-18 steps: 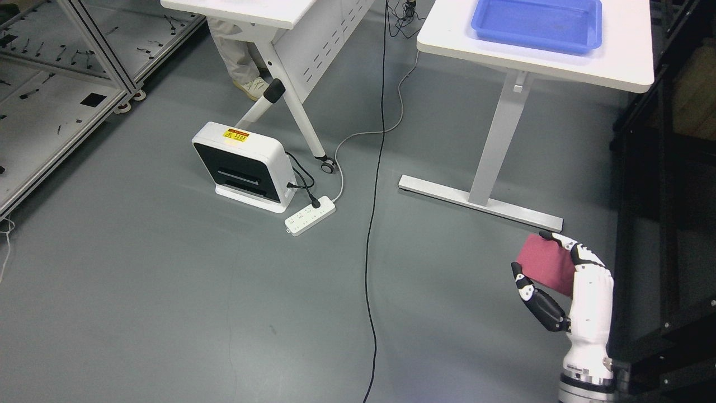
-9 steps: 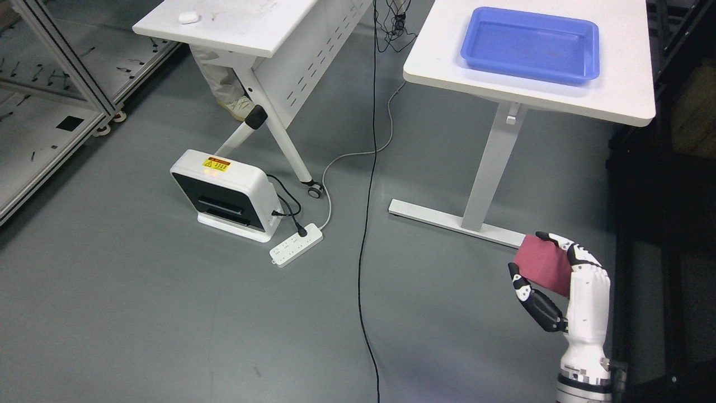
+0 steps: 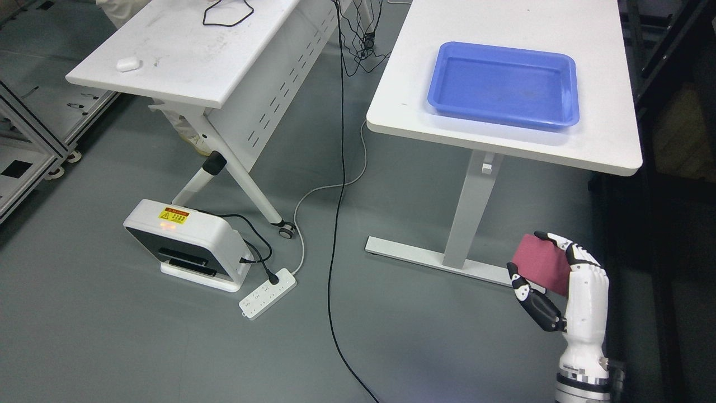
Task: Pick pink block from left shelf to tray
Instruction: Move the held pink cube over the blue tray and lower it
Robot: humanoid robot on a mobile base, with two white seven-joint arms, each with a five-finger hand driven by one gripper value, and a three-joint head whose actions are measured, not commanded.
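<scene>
My right hand (image 3: 545, 266) rises from the lower right and is shut on the pink block (image 3: 541, 263), a dark pink flat block held between thumb and fingers above the floor. The blue tray (image 3: 568, 109) lies empty on the white table (image 3: 607, 148) at the upper right, well above and beyond the hand. My left arm is out of view.
The table's leg and foot (image 3: 447, 263) stand just left of my hand. A second white table (image 3: 184, 61) is at the upper left, with a white device (image 3: 184, 235), a power strip (image 3: 267, 293) and cables (image 3: 334, 224) on the grey floor. A dark rack (image 3: 671, 196) runs along the right edge.
The whole view has shifted, so the tray table and floor items slide down and left in the picture. My right hand keeps its hold on the pink block, in the same place in view.
</scene>
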